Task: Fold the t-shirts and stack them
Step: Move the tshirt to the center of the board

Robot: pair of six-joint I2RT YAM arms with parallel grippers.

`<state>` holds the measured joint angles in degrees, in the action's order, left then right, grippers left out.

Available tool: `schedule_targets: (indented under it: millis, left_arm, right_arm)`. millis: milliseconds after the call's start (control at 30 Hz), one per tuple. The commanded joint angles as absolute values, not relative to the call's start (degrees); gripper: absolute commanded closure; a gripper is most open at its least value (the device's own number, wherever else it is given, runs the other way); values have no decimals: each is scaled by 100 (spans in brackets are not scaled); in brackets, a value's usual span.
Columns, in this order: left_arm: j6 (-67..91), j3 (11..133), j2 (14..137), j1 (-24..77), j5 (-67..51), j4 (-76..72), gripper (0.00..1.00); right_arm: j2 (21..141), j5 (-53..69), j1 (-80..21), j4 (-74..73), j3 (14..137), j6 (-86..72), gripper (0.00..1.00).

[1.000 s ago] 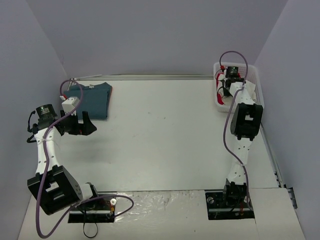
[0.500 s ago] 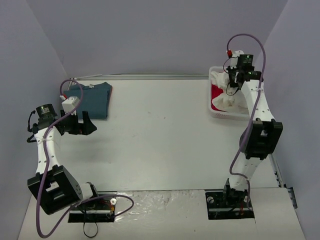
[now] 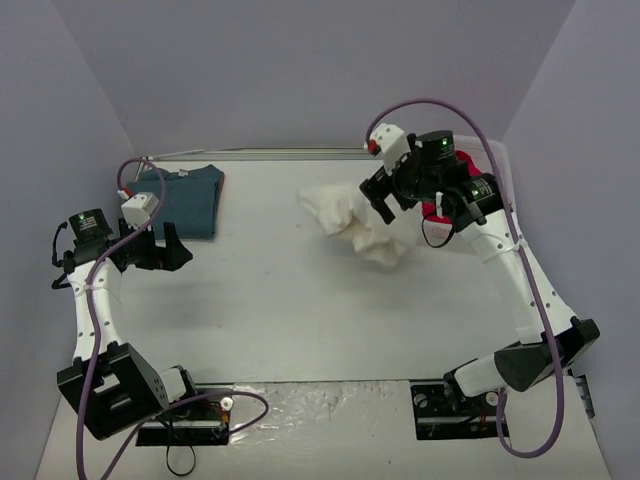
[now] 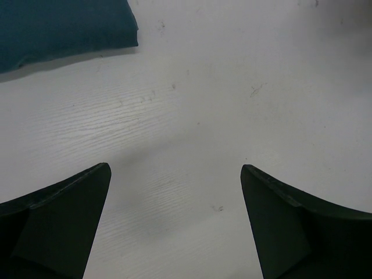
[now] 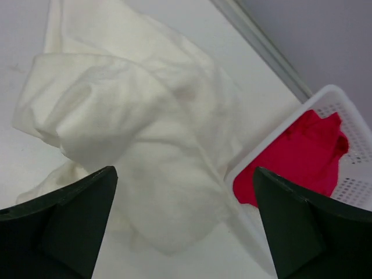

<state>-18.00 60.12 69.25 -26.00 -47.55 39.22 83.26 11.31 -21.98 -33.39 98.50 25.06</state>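
Note:
The cream-white t-shirt (image 3: pixel 352 224) lies in a crumpled heap on the table, right of centre. My right gripper (image 3: pixel 386 203) hangs high above its right side, open and holding nothing. In the right wrist view the cream-white t-shirt (image 5: pixel 133 116) fills the space below the open right gripper (image 5: pixel 183 174). The red t-shirt (image 5: pixel 296 154) lies in the white basket (image 5: pixel 328 96). At the far left lies the teal-blue t-shirt (image 3: pixel 187 198), folded flat. My left gripper (image 3: pixel 166 253) stands open just in front of it, over bare table (image 4: pixel 192 116), with a corner of the teal-blue t-shirt (image 4: pixel 58 26) at the upper left.
The white basket (image 3: pixel 503 165) stands at the back right, largely hidden behind my right arm. A grey rail (image 3: pixel 300 153) runs along the table's far edge. Grey walls close in the table on three sides.
My right arm swung left out of the basket, carrying the cream-white t-shirt, and opened; the shirt now lies on the table. The left arm has hardly moved.

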Motion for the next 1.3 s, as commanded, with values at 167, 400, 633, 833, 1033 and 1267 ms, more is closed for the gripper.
schedule_targets:
  millis: [167, 400, 633, 833, 1033, 1267]
  left_arm:
    - [-1934, 6108, 6794, -2610, -4948, 4017, 6]
    - [-1960, 6100, 6750, -2619, -4975, 4025, 6]
    - [-2004, 6100, 6803, -2619, -5027, 4060, 6]
    - [-2039, 6091, 6803, -2619, -5027, 4061, 6]
    - [-2065, 6082, 6847, -2619, -5054, 4069, 6]
    - [-2092, 6108, 6952, -2619, -5089, 4113, 6]
  right_arm:
    - [8051, 669, -2329, -3692, 8791, 2725, 0]
    - [8691, 860, -1654, -3252, 8253, 2566, 47]
    - [10254, 1212, -1354, -3111, 8568, 2215, 79]
    - [10827, 1055, -1284, -2971, 8859, 2074, 80]
    - [11031, 651, -1160, -2883, 8956, 2004, 79]
    - [11057, 70, -1143, -2689, 8824, 1942, 78]
